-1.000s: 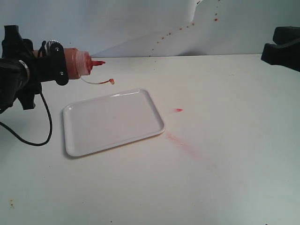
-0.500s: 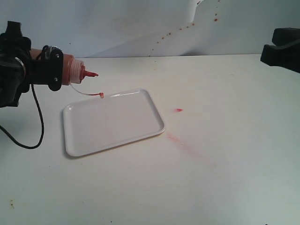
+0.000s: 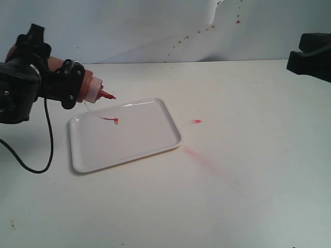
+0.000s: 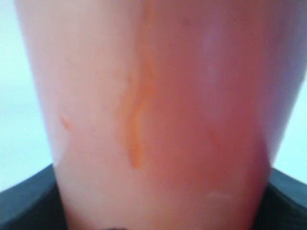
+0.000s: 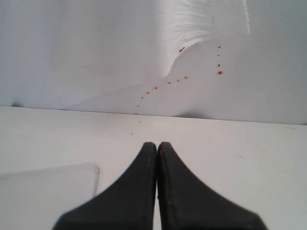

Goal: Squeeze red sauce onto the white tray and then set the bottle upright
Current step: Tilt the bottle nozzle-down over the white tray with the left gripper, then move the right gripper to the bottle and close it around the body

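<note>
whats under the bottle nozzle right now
The far left part of the white tray, with the bottle's cap hanging just over it. The left claw covers the bottle's middle.

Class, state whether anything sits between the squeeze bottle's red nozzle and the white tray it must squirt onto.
Nothing visible blocks it. The translucent orange-red plastic squeeze bottle aims its red nozzle toward the flat white plastic tray; only its own thin cap strap dangles there.
</note>
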{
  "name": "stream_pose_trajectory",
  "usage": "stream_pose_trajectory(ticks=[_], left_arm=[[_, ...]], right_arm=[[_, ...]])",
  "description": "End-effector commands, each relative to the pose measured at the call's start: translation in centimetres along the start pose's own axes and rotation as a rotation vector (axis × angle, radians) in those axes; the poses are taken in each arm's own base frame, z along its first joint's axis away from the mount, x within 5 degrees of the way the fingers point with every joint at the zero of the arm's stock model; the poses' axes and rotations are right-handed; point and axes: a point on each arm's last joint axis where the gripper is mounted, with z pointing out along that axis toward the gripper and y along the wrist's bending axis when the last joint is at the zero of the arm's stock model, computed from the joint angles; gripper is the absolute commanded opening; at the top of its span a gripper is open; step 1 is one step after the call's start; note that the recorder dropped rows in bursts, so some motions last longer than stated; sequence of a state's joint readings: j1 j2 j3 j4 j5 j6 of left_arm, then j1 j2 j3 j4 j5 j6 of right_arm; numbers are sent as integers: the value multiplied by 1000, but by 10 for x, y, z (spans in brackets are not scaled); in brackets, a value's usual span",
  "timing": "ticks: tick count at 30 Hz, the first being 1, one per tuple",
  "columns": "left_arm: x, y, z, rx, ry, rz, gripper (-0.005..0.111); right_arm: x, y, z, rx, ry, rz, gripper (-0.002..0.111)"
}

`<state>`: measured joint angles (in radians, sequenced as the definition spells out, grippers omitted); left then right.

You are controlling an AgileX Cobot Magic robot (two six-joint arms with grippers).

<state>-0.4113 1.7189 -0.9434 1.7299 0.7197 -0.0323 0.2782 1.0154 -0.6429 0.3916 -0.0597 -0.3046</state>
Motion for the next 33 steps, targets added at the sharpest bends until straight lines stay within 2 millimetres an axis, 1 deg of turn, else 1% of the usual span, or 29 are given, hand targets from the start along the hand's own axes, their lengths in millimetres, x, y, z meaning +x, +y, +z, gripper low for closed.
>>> stream_pose_trajectory(ticks=[1,5,7,9,12,14,16,19,21,27,28,30,33], left_arm=[[-10,12,-14,-59,20,52,0],[-14,14,-19,-72,28,99,0],[-14,14,-19,-72,26,99,0],[-14,14,-19,-72,33,99,0],[-13,14,-19,-72,39,106,0],[-13,14,-19,-71,40,119,0],[-13,14,-19,-71,40,121,0],[-13,14,-19,-71,40,121,0],[-13,14,-19,-71,40,121,0],[-13,14,-19,-71,40,121,0],[-13,14,-19,-71,40,121,0],[-13,14,-19,-71,40,121,0],[-13,14,-19,-71,40,121,0]], right_arm=[[-1,1,0,-4,-2,-10,0],[0,1,0,-9,15,-6,0],[1,3,0,-20,19,-46,0],[1,11,0,-57,17,-168,0],[3,29,-2,-141,3,-361,0],[4,41,-4,-197,-14,-456,0],[6,50,-5,-240,-23,-514,0],[9,56,-4,-266,-15,-521,0],[12,56,0,-269,5,-524,0],[30,60,24,-276,71,-535,1],[34,61,30,-279,83,-549,4],[43,63,41,-284,101,-596,13],[56,66,58,-290,97,-671,37]])
